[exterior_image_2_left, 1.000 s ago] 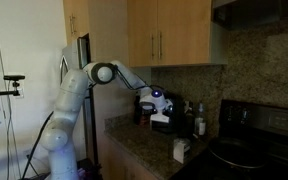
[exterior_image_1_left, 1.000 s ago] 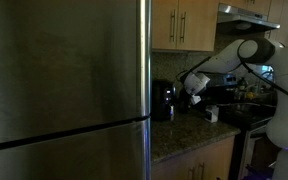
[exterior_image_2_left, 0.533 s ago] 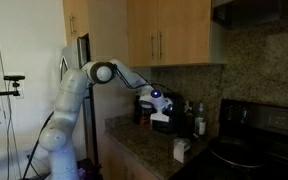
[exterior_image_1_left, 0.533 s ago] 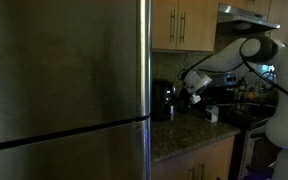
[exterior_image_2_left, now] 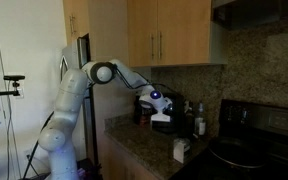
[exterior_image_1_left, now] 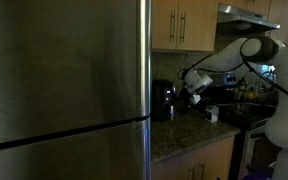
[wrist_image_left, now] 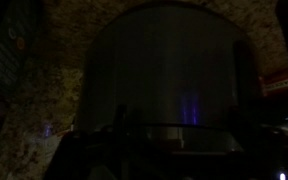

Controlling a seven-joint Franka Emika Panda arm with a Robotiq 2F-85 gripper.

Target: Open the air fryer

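Well, the air fryer (exterior_image_1_left: 162,100) stands on the kitchen counter (exterior_image_1_left: 189,135) right beside the big steel fridge (exterior_image_1_left: 64,80), and my hand (exterior_image_1_left: 181,96) hovers just in front of the air fryer, level with its upper half. In the wrist view the air fryer's rounded black body (wrist_image_left: 164,80) fills the middle of the picture, so I judge I am close and roughly square to it. That picture is so dark that I cannot tell whether my fingers are apart or together, and I cannot make out a handle or a lid edge either.

The step in hand is to reach the part that opens. To do it well, I would come in slowly and straight, keeping centred on the air fryer, and only close once a finger sits on each side of the handle. The glossy shell looks slippery, so I should grip a real edge, not the curved wall. The air fryer is small and may slide on the kitchen counter when pulled, so a steady, even pull along its opening direction seems wiser than a jerk. A small white box (exterior_image_1_left: 212,115) sits on the far side of my arm from the air fryer, well apart.
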